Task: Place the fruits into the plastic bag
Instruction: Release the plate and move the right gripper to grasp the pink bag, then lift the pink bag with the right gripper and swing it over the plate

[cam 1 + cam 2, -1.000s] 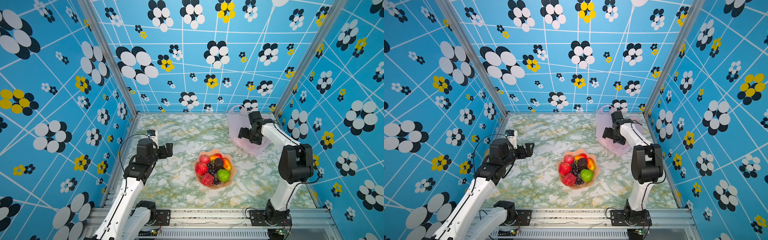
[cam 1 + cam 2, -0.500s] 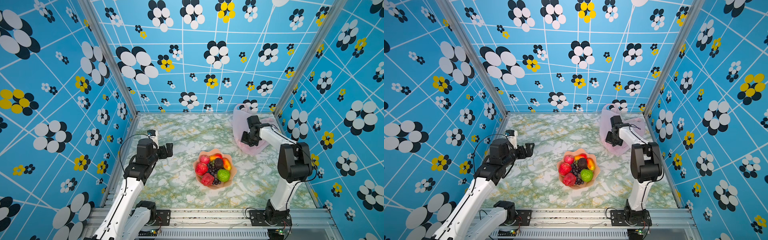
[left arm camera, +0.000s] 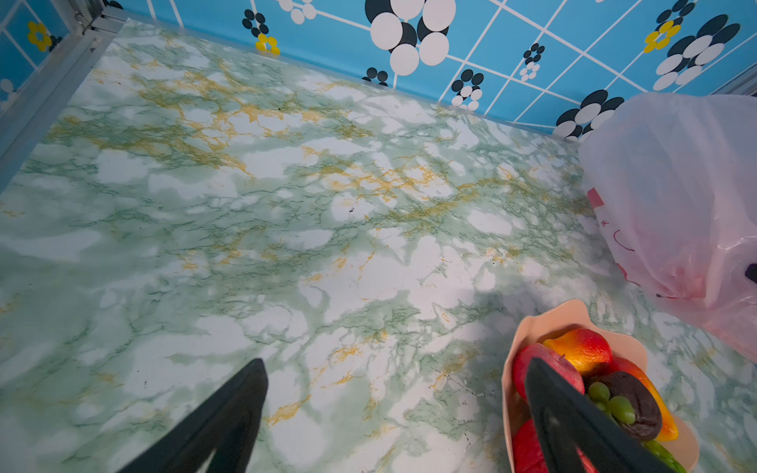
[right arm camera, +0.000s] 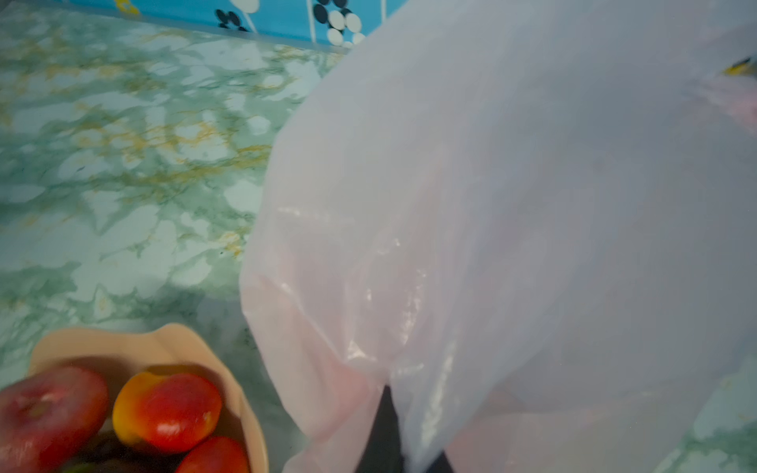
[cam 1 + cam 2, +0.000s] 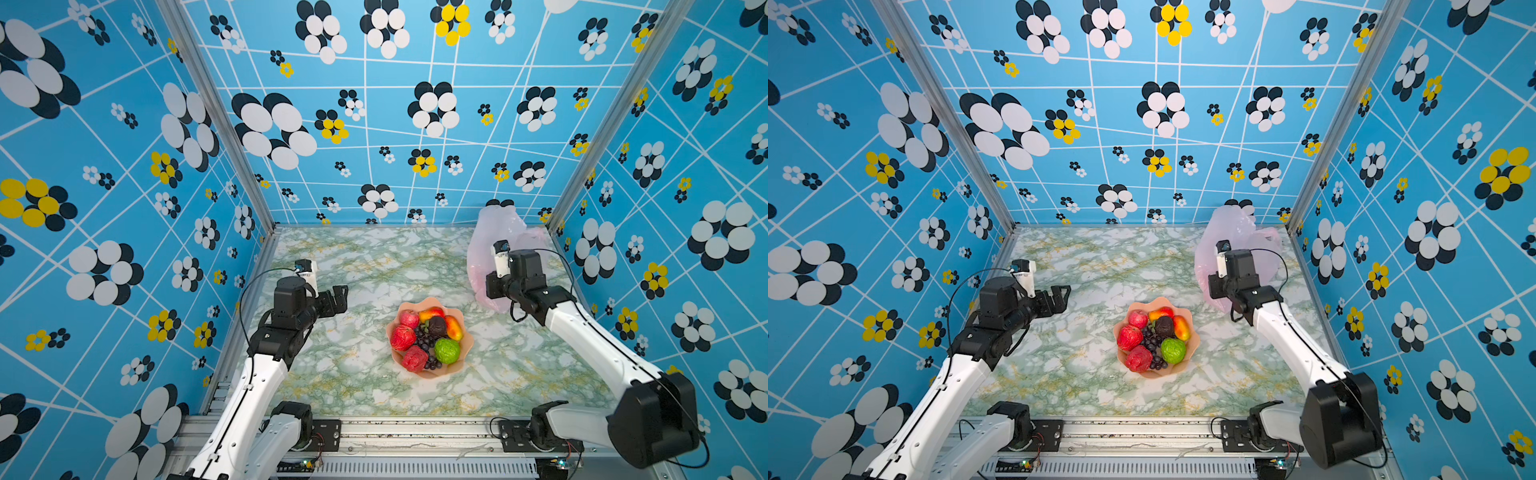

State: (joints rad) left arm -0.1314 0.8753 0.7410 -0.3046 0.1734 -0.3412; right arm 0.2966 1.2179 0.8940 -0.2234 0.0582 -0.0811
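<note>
Toward the far right of the counter (image 5: 353,270), my right pincer (image 5: 491,289) is clamped shut on the plastic bag (image 5: 498,226); the fruits (image 5: 428,336) lie in the bowl (image 5: 466,347) near it. My left pincer (image 5: 338,299) stands wide open, empty.

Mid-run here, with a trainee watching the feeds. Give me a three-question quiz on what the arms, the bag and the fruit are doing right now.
1. True or false: the left gripper is holding a fruit.
2. What are the right gripper's fingers shut on? A) a fruit B) the plastic bag C) nothing
3. Fill in: the fruits lie in the ____.

Key
1. False. Its fingers stand wide open and empty above the table.
2. B
3. bowl
</note>
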